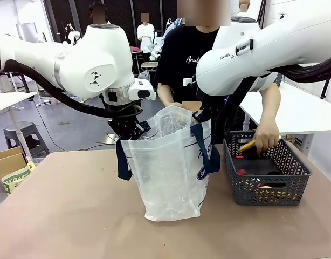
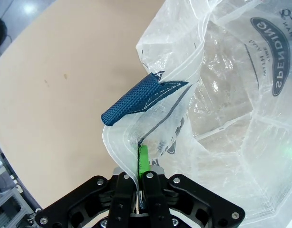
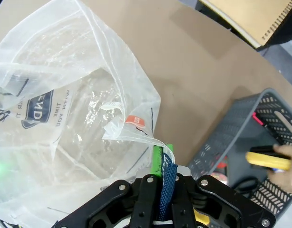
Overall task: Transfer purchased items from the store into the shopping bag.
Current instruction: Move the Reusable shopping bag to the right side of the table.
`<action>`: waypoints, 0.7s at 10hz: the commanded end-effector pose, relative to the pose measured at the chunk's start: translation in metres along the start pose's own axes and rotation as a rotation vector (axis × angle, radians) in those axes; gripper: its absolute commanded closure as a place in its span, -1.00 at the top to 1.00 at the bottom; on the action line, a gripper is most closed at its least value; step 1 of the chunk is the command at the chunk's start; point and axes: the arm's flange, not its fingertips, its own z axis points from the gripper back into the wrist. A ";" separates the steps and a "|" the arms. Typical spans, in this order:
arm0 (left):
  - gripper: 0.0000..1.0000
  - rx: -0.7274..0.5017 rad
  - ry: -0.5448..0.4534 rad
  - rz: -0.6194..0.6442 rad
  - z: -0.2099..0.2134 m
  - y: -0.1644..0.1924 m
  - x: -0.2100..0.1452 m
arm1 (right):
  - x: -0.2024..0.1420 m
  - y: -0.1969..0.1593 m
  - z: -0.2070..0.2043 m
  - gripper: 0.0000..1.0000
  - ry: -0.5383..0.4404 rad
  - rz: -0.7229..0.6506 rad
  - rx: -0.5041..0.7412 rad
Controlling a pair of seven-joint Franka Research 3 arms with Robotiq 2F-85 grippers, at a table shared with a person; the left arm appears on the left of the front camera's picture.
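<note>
Both grippers clamp the translucent white plastic tote bag [image 1: 171,172], standing open on the brown table [image 1: 63,216]: left gripper [image 1: 128,129] on its rim, right gripper [image 1: 200,116] on its navy strap [image 3: 167,190]. Beside it, a person's hand [image 1: 267,141] grips a yellow-and-black tool [image 1: 247,145] in the dark grey perforated plastic basket [image 1: 295,195].

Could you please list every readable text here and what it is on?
"SPENDING": round navy logo on the translucent white plastic shopping bag.
"WITH YOU": smaller line in that logo.
"FRAN", cut off: white right robot arm.
"Anal", cut off: person's black T-shirt.
Unreadable: navy script lettering on the bag.
</note>
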 end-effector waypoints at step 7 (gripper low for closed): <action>-1.00 -0.058 -0.060 0.076 0.006 0.015 -0.006 | -0.007 -0.003 0.004 -1.00 -0.024 -0.008 0.027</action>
